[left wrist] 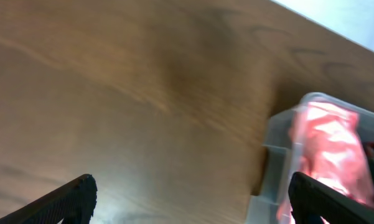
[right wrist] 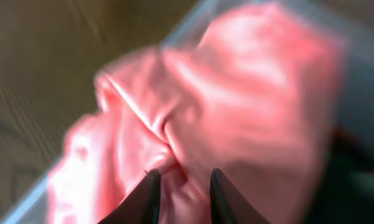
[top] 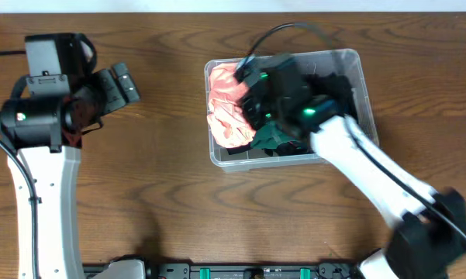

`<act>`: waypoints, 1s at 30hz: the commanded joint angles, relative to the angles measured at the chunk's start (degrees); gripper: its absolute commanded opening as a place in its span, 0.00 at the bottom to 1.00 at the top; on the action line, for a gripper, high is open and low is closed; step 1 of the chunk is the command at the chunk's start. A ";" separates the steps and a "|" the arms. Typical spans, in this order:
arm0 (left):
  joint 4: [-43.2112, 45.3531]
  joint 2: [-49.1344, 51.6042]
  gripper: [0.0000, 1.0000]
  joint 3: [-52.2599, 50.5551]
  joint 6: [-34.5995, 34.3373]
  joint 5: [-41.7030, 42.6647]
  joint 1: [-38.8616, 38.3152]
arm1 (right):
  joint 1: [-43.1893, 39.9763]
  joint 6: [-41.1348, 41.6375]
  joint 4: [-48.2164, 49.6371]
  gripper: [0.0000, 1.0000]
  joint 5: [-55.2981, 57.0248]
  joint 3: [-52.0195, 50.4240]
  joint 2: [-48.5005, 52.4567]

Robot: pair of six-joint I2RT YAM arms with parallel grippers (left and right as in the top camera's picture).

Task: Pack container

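The clear plastic container point(top: 362, 63) stands right of the table's middle. A crumpled pink cloth point(top: 223, 108) fills its left end, with a dark green cloth point(top: 273, 138) and black items beside it. My right gripper point(top: 250, 99) reaches down into the tub over the pink cloth point(right wrist: 249, 93). In the right wrist view the gripper point(right wrist: 183, 186) has its jaws narrow with nothing pinched between them. My left gripper point(top: 128, 84) hovers over bare wood left of the tub, open and holding nothing point(left wrist: 190, 199). The tub's corner point(left wrist: 277, 149) and the pink cloth point(left wrist: 333, 146) show in the left wrist view.
The brown wooden table point(top: 163, 194) surrounds the tub. The right arm's white link point(top: 372, 167) crosses the tub's near right corner. A black cable point(top: 275, 31) arcs over the tub's far rim.
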 commanded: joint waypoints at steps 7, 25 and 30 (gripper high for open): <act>-0.74 0.17 0.98 0.15 -0.26 -0.85 1.20 | -0.24 1.46 -1.29 0.38 -1.57 1.22 4.59; -1.55 0.31 0.98 0.15 6.43 -2.16 1.20 | -21.81 2.38 -18.84 0.99 20.74 6.54 -26.84; -3.26 -2.23 0.98 -0.48 6.78 -2.14 0.57 | -30.27 7.17 -23.10 0.99 17.18 4.72 -32.52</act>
